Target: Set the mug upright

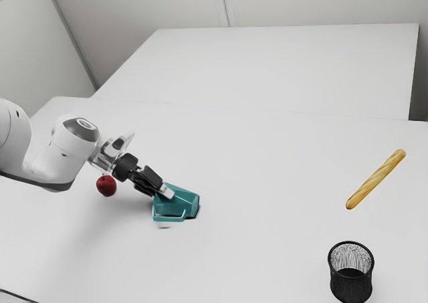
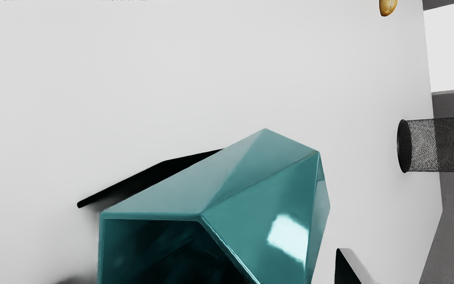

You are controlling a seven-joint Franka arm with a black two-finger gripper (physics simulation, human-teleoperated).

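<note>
Over in the exterior view, there was the mug [image 1: 185, 200], left of centre in the frame, down on its side on the table [image 1: 254, 249], its handle [image 1: 172, 219] toward the bottom of the frame, and the gripper [image 1: 162, 192] right in on it from the upper left! An apple [image 1: 106, 186] sat at the left, a bread stick [image 1: 376, 179] lay at the right, and a mesh bin [image 1: 351, 291] stood in the lower right corner. Then the wrist view: the mug loomed large at lower centre, its open mouth [image 2: 152, 246] toward the bottom edge, and at lower right one finger [image 2: 343, 270] stood clear, a strip of table between it and the teal wall. So the fingers were parted, no clench on the mug. Upright it was not, and the step in hand looked to be getting a hold. The next move called for seating both fingers on opposite sides, closing, then lifting and rolling it mouth-up; a lopsided squeeze could have skidded those slick facets away.
</note>
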